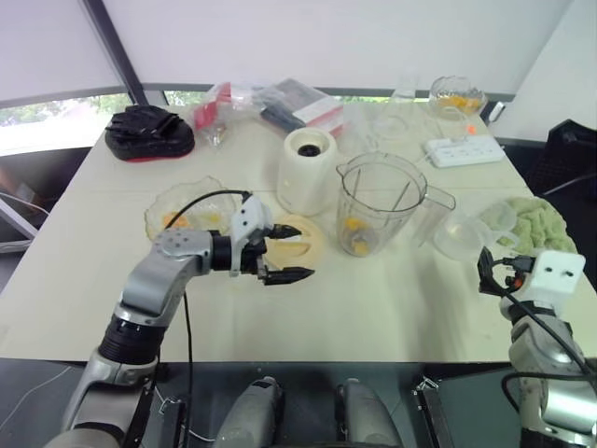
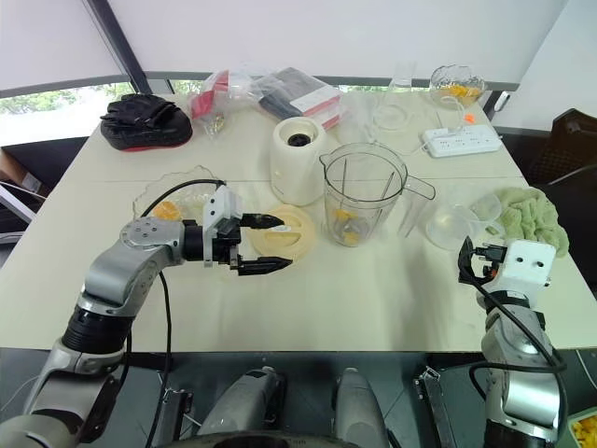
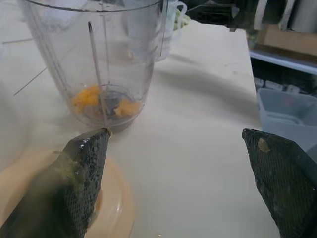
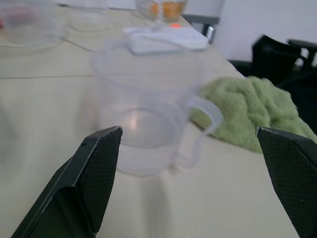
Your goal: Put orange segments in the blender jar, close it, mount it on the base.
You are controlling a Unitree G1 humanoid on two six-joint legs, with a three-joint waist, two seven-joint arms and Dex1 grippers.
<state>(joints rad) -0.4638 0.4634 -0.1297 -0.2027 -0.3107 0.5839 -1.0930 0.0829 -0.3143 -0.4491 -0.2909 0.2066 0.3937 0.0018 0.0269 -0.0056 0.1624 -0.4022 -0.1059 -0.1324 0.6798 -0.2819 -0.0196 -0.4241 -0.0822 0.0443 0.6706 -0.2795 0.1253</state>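
Observation:
The clear blender jar (image 1: pixel 381 201) stands upright and lidless mid-table, with a few orange segments (image 3: pixel 86 96) at its bottom. Its round cream lid (image 1: pixel 303 238) lies flat just left of it. The cream blender base (image 1: pixel 308 170) stands behind the lid. A glass bowl (image 1: pixel 187 213) with orange segments sits further left. My left gripper (image 1: pixel 300 252) is open and empty, one finger (image 3: pixel 84 173) over the lid's front edge, pointing toward the jar. My right gripper (image 1: pixel 494 273) is open and empty near the table's front right, facing a clear plastic cup (image 4: pixel 148 114).
A green towel (image 1: pixel 536 222) and clear cups (image 1: pixel 462 233) lie at the right. A power strip (image 1: pixel 464 149) and another glass bowl of oranges (image 1: pixel 457 95) sit at the back right. Plastic packages (image 1: pixel 289 103) and a black bundle (image 1: pixel 147 133) lie along the back.

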